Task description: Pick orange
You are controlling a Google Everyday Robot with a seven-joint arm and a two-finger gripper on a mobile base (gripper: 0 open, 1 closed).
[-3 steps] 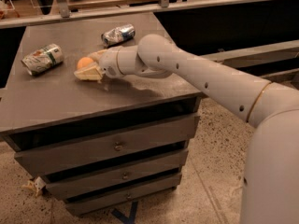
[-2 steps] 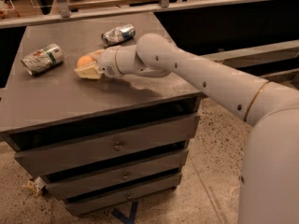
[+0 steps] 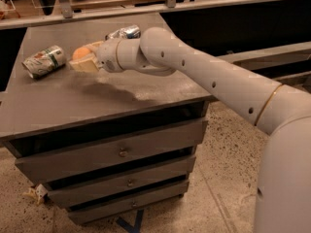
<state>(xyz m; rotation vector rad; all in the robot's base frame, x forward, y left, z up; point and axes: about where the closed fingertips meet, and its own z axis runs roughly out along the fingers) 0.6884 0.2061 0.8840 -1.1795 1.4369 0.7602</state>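
The orange (image 3: 79,53) is a small round fruit at the tip of my gripper (image 3: 81,58), between its two pale fingers (image 3: 83,66). The gripper is shut on the orange and holds it a little above the left part of the grey cabinet top (image 3: 63,101); a shadow lies on the top below and to the right of it. My white arm reaches in from the right across the cabinet. The fingers hide the orange's lower side.
A crushed silver-green can (image 3: 43,60) lies on the top to the left of the gripper. A crushed silver-blue can (image 3: 124,32) lies behind my wrist. The cabinet has three drawers (image 3: 121,152). A rail and dark shelving run behind it.
The gripper with the orange has risen off the cabinet top and shifted slightly left and back. The cans have not moved.
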